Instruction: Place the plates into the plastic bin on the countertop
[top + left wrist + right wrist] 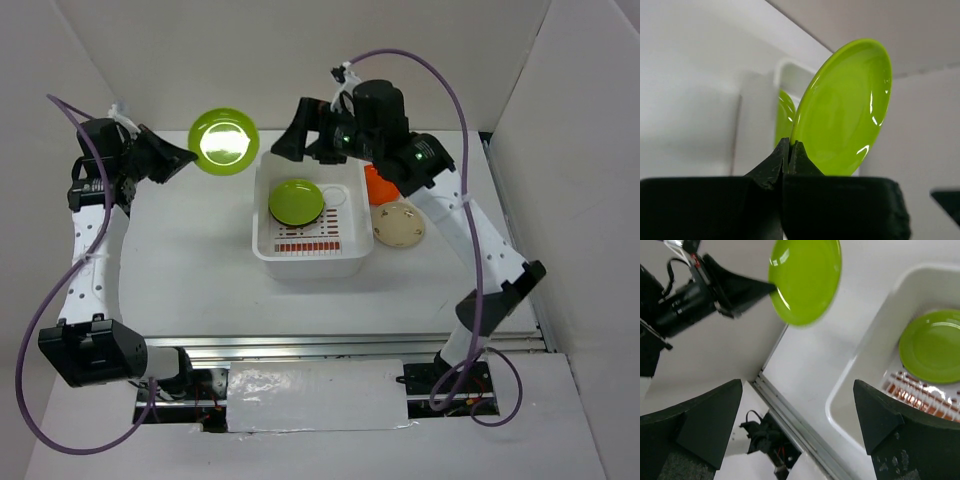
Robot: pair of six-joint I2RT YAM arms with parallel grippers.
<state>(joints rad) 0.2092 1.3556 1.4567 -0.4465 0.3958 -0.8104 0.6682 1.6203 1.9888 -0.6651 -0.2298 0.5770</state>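
Plates first: one lime green plate [224,141] is up in the air just beyond the far left corner of the plastic bin [310,262], its rim pinched between the fingers of my left hand [190,153]. A second green plate [296,200] lies flat inside the bin. An orange plate [376,184], partly hidden by my right arm, and a cream plate [399,223] sit on the tabletop [180,260] just beside the bin's right wall. My right hand [288,140] hovers over the bin's far edge, fingers spread wide, gripping nothing.

Overhead view, two close wrist views; raised lime plate [223,141] in all.
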